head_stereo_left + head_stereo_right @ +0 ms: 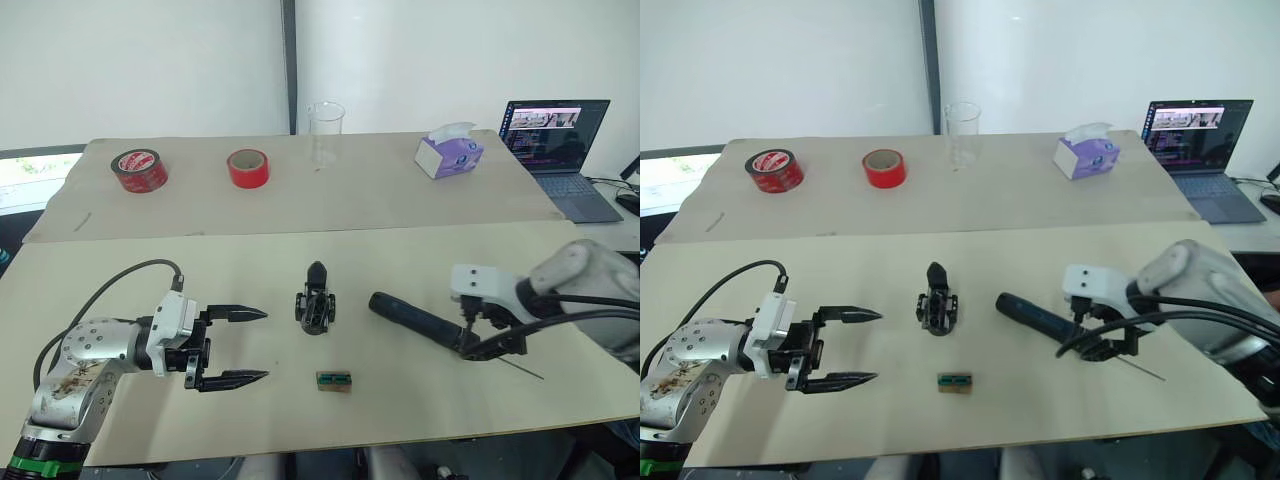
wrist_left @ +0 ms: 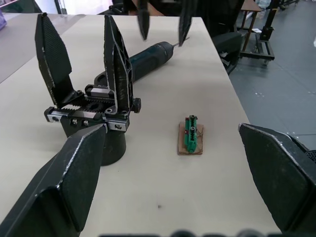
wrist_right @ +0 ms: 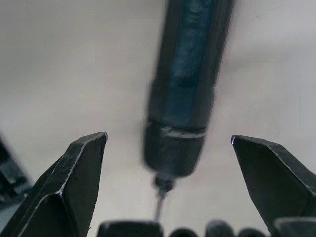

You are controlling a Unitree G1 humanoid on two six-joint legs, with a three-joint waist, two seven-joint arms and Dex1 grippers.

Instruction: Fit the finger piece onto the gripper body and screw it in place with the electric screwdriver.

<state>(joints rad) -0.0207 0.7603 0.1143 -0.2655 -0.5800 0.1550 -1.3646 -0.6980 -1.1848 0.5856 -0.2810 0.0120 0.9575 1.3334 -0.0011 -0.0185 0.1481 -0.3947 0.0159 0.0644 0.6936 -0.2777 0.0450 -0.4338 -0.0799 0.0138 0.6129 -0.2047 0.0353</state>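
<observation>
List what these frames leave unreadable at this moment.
- Electric screwdriver: its bit end is too thin to make out in detail in the eye views and blurred in the right wrist view.
- Gripper body: its screw holes are too small to see in detail in the eye views.
- Small green block: too small in the eye views to identify.

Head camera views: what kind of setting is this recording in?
Probably a lab or office workspace: paper-covered tables, an open laptop at the side, and tape rolls, a tissue box and a clear beaker along the back.
</observation>
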